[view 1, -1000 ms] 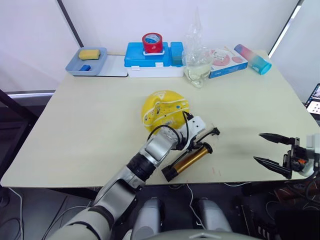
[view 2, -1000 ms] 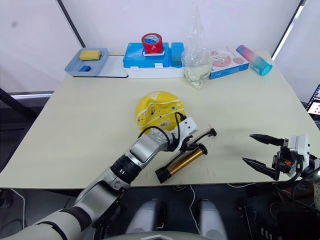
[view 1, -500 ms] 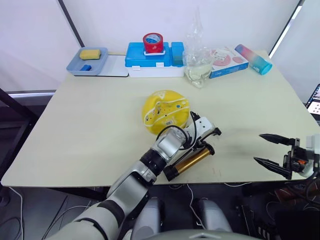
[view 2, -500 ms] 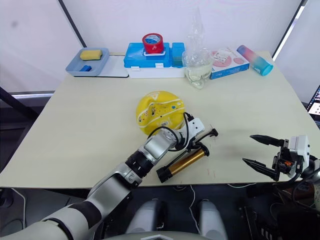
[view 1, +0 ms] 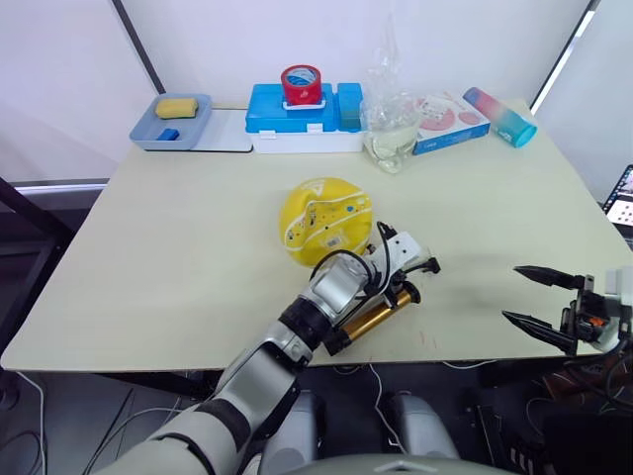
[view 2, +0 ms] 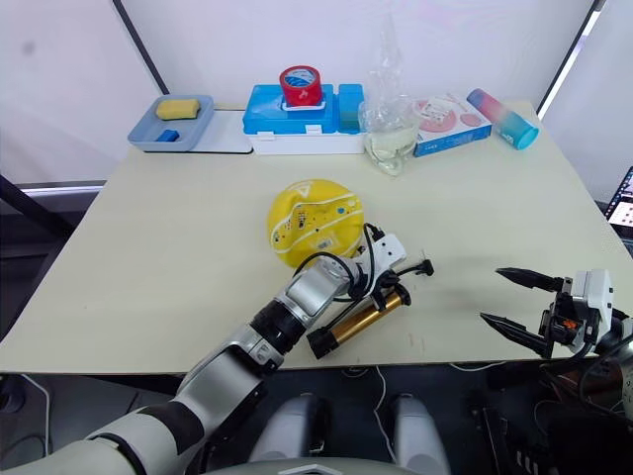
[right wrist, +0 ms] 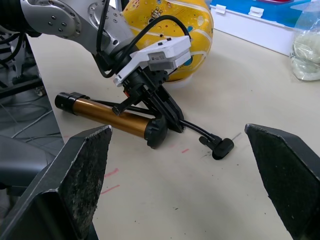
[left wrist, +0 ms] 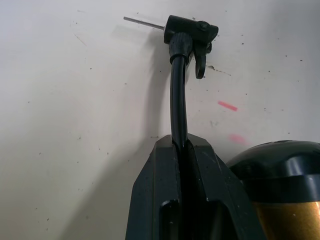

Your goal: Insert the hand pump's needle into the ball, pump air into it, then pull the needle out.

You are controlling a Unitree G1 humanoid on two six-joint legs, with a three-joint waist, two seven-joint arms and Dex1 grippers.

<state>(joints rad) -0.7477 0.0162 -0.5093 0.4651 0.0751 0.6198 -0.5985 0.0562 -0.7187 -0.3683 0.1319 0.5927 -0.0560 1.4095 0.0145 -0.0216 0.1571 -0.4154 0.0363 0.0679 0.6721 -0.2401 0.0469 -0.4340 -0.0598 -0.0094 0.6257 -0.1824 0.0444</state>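
Across a pale table, the dented yellow ball sits mid-surface, the hand pump lying just in front of it. Left gripper is clamped on the pump's black hose; the left wrist view reveals the needle bare above the tabletop. Right gripper hovers wide open, empty, near the table's edge.

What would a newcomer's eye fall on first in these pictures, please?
Probably the dented yellow ball at the table's middle, with the left gripper just in front of it, jaws shut on the black hose of the gold hand pump. The right gripper hangs open at the table's right edge.
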